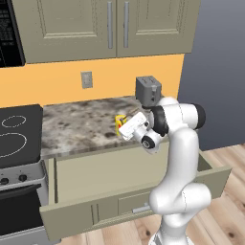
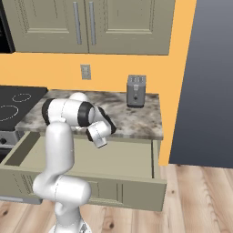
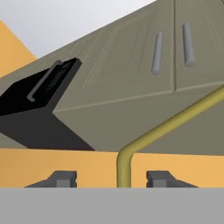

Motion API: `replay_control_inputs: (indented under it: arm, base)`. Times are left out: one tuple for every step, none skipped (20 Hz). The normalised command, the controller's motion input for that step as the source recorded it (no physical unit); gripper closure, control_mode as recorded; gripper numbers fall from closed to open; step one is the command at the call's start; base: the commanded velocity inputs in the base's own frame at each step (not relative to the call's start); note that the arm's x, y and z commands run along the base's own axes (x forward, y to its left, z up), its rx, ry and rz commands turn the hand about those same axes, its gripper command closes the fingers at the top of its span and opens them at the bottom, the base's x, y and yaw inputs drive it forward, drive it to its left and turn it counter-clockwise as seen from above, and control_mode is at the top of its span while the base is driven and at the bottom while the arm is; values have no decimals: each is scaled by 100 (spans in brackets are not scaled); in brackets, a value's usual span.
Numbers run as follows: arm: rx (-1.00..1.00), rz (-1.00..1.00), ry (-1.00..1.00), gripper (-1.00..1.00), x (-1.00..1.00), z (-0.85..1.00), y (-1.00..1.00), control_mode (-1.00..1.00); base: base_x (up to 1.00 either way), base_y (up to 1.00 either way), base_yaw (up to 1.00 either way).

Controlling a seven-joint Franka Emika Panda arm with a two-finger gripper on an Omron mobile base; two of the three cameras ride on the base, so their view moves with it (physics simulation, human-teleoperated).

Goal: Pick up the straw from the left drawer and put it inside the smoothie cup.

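While claw (image 3: 112, 178) sits part-open | straw (image 3: 144, 139) between tips, untouched | drawer (image 1: 129, 172) open

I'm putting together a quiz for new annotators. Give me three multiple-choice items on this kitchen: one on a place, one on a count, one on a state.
1. Where does the toaster stand? A on a chair; B on the counter; C on a shelf.
2. How many bar handles are on the upper cabinet doors? A one; B two; C four.
3. The left drawer is: A pulled open; B shut; C lifted out.
Key: B, it stands on the stone top by the wall; B, one per door; A, its inside shows.
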Motion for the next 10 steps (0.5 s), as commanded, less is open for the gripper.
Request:
replay_control_inputs:
  arm:
    - [0,-1,0,-100,0,0,-6,-100]
    - [0,-1,0,-100,0,0,-7,-100]
    - [0,-1,0,-100,0,0,-7,-100]
    - [0,-2,0,-100,0,0,-7,-100]
    - [0,-2,0,-100,0,0,-6,-100]
    - [0,-2,0,-100,0,0,-1,-100]
    - [0,-2,0,-100,0,0,0,-100]
    - [0,-2,1,-100,0,0,0,-100]
    - [-1,-3,3,-100,0,0,0,-100]
    - [-2,-3,4,-100,0,2,0,-100]
  base:
    - [0,0,0]
    - [0,0,0]
    - [0,0,0]
    - [0,0,0]
    - [0,0,0]
    - [0,0,0]
    - [0,0,0]
    - [0,0,0]
    - [0,0,0]
    - [0,0,0]
